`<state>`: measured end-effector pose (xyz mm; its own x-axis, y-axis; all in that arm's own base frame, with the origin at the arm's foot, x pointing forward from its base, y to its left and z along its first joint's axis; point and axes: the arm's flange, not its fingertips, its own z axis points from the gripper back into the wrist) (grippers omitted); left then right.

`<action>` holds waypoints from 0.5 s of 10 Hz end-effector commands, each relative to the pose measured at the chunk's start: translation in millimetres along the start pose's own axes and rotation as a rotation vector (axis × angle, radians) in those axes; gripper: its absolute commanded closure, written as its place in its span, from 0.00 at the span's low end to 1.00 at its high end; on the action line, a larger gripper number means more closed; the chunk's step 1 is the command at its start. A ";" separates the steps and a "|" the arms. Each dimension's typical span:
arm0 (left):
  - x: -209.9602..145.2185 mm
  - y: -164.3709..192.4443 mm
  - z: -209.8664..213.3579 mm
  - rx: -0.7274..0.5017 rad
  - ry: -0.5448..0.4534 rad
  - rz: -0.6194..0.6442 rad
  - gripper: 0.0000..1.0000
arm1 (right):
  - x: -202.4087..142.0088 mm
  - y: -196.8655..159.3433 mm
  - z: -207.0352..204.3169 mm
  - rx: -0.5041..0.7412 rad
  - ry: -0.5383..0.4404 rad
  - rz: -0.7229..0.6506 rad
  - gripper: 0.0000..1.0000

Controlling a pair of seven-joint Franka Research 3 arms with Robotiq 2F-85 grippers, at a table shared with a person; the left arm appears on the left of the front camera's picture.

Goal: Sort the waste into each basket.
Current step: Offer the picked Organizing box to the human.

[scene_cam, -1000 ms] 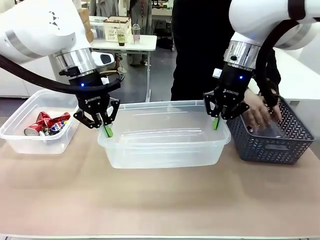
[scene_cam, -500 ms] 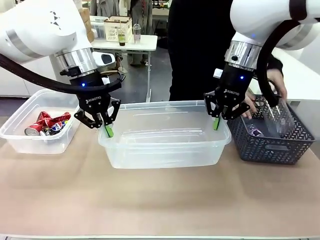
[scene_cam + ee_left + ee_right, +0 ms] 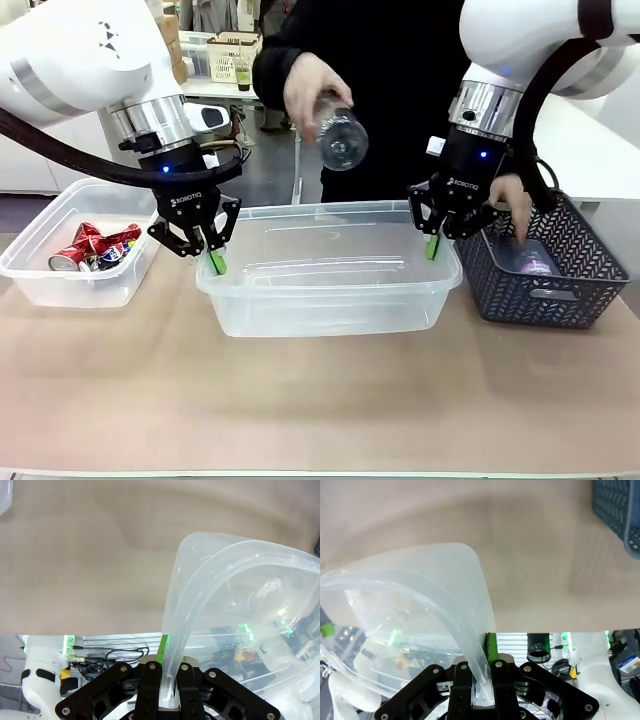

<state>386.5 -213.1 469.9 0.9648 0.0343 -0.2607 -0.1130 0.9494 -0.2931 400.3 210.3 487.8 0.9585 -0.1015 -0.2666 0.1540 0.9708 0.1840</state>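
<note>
Left tub: A clear left tub (image 3: 35,272) was seen at the left end of the table (image 3: 320,400), with crushed red and blue cans (image 3: 95,250) heaped inside.
Left claw: The left claw (image 3: 215,262) was clenched on the left rim of the middle tub (image 3: 330,305), with the thin wall pinched between its pads.
Middle tub: It was seen empty at the table's centre. It was judged light and springy, and the rolled rim was taken as the firmest place to grip.
Bottle: A clear bottle (image 3: 342,138) was held tilted above the middle tub by a person's hand (image 3: 308,90). It was judged light, smooth and easily dented, best gripped across the body.
Right claw: The right claw (image 3: 432,246) was clenched on the same tub's right rim.
Basket: A dark grey lattice basket (image 3: 530,298) was set just beside the middle tub's right end. A second bottle (image 3: 530,262) was seen lying in it, and the person's other hand (image 3: 512,200) was reached inside.
Room: Bare table was left open on the robot's side. The space over the middle tub was hemmed in by both arms, and little gap was left at either end.
</note>
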 end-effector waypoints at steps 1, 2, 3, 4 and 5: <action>-1.4 2.8 2.7 -0.013 -0.007 0.019 1.00 | -1.4 -0.1 2.2 0.004 -0.006 -0.011 1.00; -1.4 2.8 2.7 -0.013 -0.007 0.019 1.00 | -1.4 -0.1 2.2 0.004 -0.006 -0.011 1.00; -1.4 2.8 2.7 -0.013 -0.007 0.019 1.00 | -1.4 -0.1 2.2 0.004 -0.006 -0.011 1.00; -1.4 2.8 2.7 -0.013 -0.007 0.019 1.00 | -1.4 -0.1 2.2 0.004 -0.006 -0.011 1.00; -1.4 2.8 2.7 -0.013 -0.007 0.019 1.00 | -1.4 -0.1 2.2 0.004 -0.006 -0.011 1.00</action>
<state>386.4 -213.1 469.7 0.9647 0.0343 -0.2611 -0.1130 0.9495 -0.2929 400.4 210.3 487.7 0.9584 -0.1015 -0.2667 0.1540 0.9708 0.1840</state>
